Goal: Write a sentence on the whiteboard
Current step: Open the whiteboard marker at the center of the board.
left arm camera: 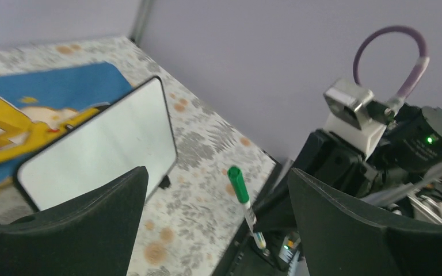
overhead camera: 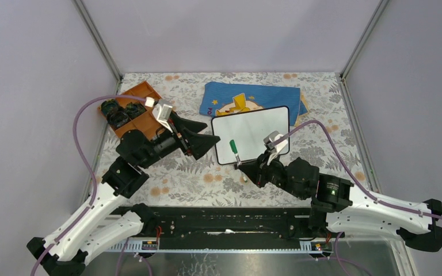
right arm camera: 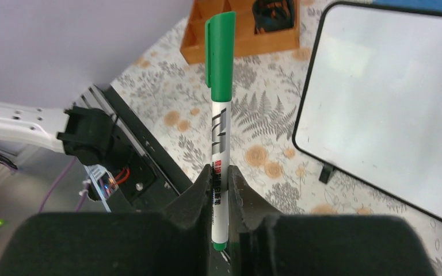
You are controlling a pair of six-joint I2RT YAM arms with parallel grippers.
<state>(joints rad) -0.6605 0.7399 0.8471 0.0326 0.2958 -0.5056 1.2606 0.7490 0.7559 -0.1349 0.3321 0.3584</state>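
Observation:
The whiteboard [overhead camera: 256,133] lies on the flowered table, its white face blank; no sentence shows on it. The board also appears in the left wrist view [left arm camera: 101,144] and the right wrist view [right arm camera: 391,103]. My right gripper [overhead camera: 242,166] [right arm camera: 220,172] is shut on the lower barrel of a white marker [overhead camera: 234,150] [right arm camera: 220,86]. The marker's green cap is on and sticks out over the board's near left corner. My left gripper [overhead camera: 212,133] [left arm camera: 216,171] stands wide open just left of the board, holding nothing, facing the marker [left arm camera: 242,187].
A blue cloth [overhead camera: 247,95] with a yellow cartoon figure lies behind the board, partly under it. An orange tray [overhead camera: 132,106] [right arm camera: 242,34] with dark items sits at the back left. The right arm's wrist [left arm camera: 380,144] fills the right of the left wrist view.

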